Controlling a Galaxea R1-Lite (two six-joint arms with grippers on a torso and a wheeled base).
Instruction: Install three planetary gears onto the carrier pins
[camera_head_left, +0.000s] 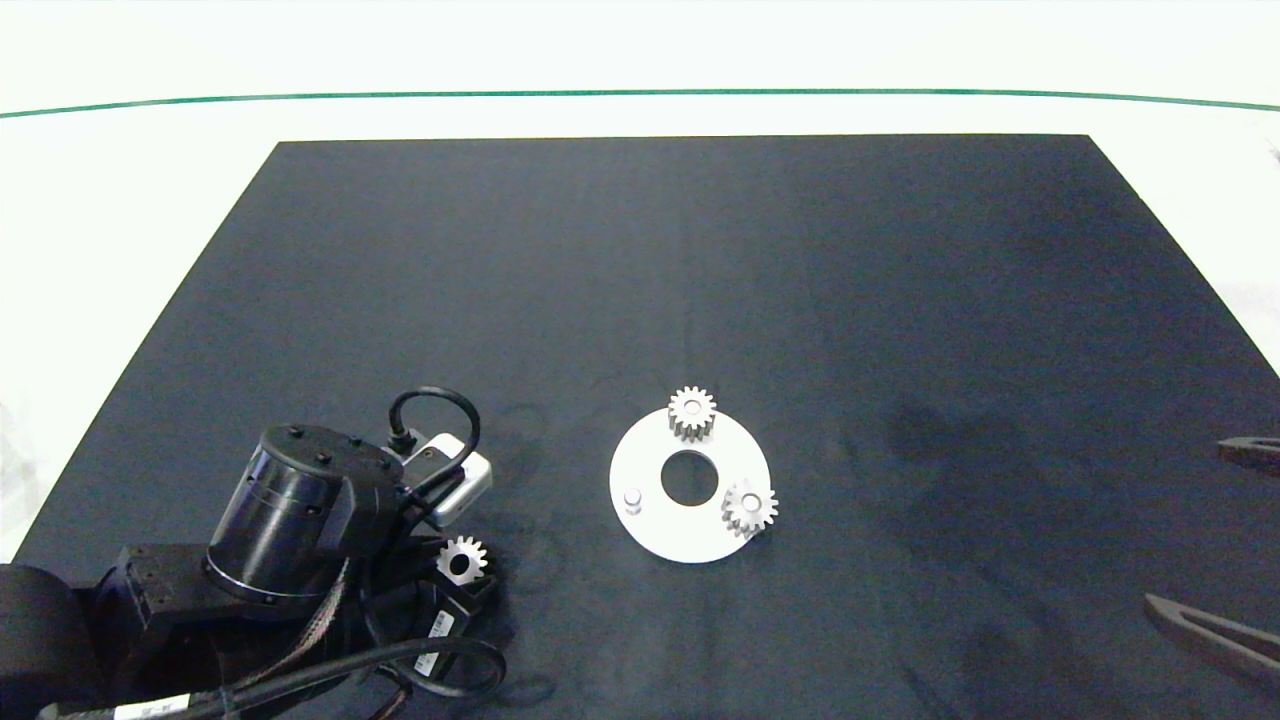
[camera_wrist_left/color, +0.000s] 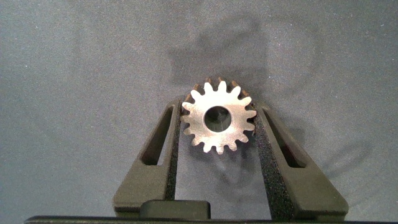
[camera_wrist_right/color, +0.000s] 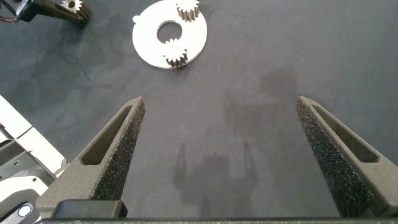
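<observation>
**Third gear in left claw, two on pins**

Nearest the head camera: left arm (camera_head_left: 290, 540), dark and bulky, reaching in over the mat's near left corner. At its tip, left gripper (camera_head_left: 462, 566) clamped on a gear (camera_head_left: 461, 559), flat face up and bore visible. In the left wrist view, same gear (camera_wrist_left/color: 218, 122) pinched between the two fingers (camera_wrist_left/color: 163, 149), teeth pressed against the foam pads on both sides, with only mat (camera_wrist_left/color: 74, 74) behind it. Whether touching the mat or just above it: cannot tell.

To the right of that gripper, well apart from it: white disc (camera_head_left: 655, 530) flat on the black mat (camera_head_left: 640, 280), large centre hole open. Two gears already seated on pins, one (camera_head_left: 691, 412) at the disc's far edge, one (camera_head_left: 750, 508) at its near right edge, both overhanging the rim slightly. One pin (camera_head_left: 632, 497) bare, standing on the disc's left side, the side facing the left gripper.

At the head view's right edge, near side: right gripper (camera_head_left: 1215, 545), only finger tips showing, well apart from the disc. From its wrist camera, fingers (camera_wrist_right/color: 112, 149) spread wide with nothing but mat between them; disc (camera_wrist_right/color: 146, 43) and both mounted gears visible beyond.

Past the mat: pale table (camera_head_left: 640, 110) with a thin green line (camera_head_left: 640, 93) across it.
</observation>
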